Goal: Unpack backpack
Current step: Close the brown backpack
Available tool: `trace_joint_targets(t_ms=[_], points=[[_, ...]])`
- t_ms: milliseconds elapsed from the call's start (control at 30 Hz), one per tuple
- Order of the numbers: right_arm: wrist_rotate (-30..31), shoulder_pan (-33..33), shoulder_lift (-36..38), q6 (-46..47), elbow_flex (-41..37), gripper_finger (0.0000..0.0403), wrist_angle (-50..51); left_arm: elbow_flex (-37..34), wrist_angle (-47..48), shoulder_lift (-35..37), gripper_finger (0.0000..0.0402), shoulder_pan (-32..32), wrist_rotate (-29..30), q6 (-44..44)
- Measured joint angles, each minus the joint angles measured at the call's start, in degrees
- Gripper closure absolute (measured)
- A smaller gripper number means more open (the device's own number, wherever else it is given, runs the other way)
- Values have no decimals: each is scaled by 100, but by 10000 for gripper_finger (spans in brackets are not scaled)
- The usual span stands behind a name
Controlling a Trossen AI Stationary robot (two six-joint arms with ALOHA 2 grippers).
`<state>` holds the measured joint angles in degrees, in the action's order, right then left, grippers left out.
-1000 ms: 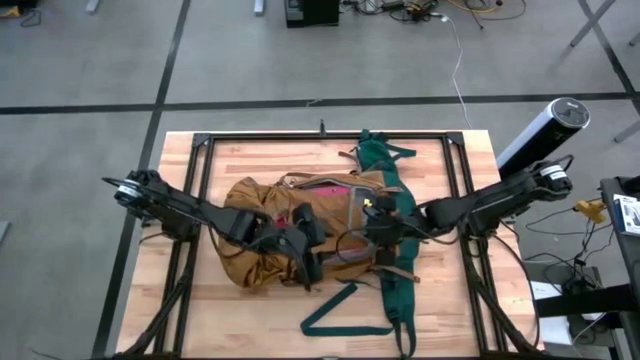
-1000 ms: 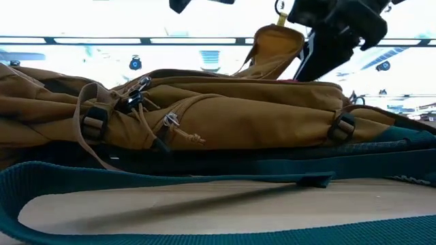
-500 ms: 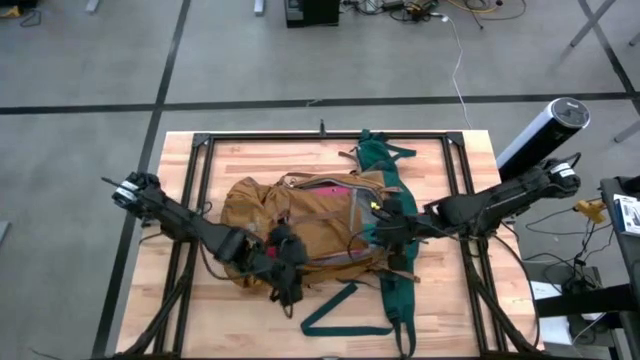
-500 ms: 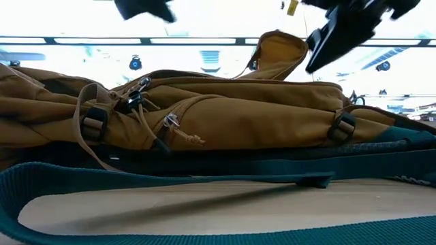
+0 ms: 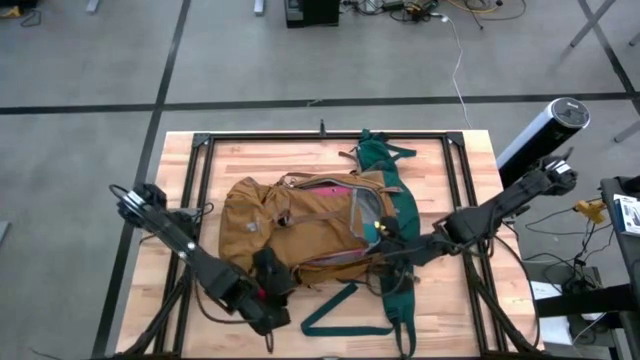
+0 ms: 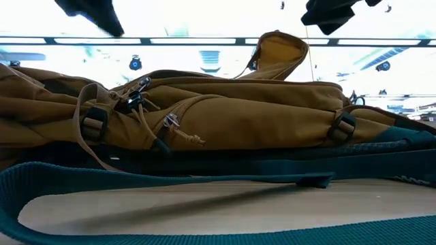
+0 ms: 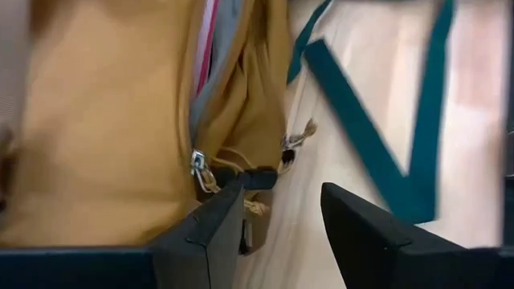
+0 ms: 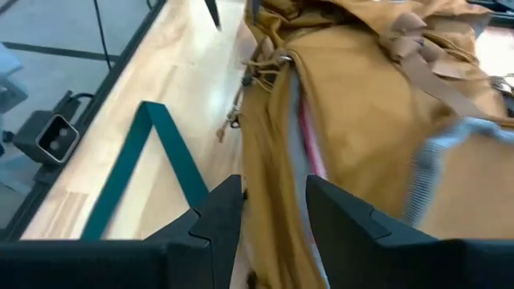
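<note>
Mustard-tan canvas fills the middle of the wooden worktop point(image 5: 440, 300) in the high view: the backpack point(image 5: 300, 225) lies flat, its dark green straps trailing toward the near edge. The left hand point(image 5: 268, 300) hovers off the pack's near-left corner, and the right hand point(image 5: 385, 240) sits over the green back panel side.

From table height, the pack lies slumped and wrinkled, one flap point(image 6: 279, 51) standing up by itself. Both arms show only as dark shapes overhead.

Past the left wrist, the fingers point(image 7: 205, 241) stand parted with nothing between them, just beside a metal zipper pull point(image 7: 198, 164) at the end of a gaping seam showing grey lining and pink.

Past the right wrist, the fingers point(image 8: 221, 217) are likewise apart and empty, over the open seam.

Soft, floppy cloth like this will likely sag and slide instead of lifting whole; the seam edge or flap looks like the best hold.
</note>
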<state>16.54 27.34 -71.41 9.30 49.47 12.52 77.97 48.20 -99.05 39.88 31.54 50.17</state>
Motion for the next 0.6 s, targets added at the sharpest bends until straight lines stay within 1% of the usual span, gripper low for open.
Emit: trace_joint_targets(t_ms=[100,200,300,433,500,600], points=[[0,69,-124,104,0,273,-132,-3,351,-352,245,-20,-315,-73],[2,93,-137,273,0,276,-132,-7,893,-535,245,-29,-360,228],[0,91,-143,360,0,283,-128,-7,1027,-629,245,-33,-49,413],[2,93,-143,358,0,295,-128,-4,759,-731,245,-36,537,423],[3,92,-143,358,0,300,-129,-11,674,-807,246,-62,652,334],[2,93,-143,358,0,307,-127,-35,527,-958,251,-143,674,298]])
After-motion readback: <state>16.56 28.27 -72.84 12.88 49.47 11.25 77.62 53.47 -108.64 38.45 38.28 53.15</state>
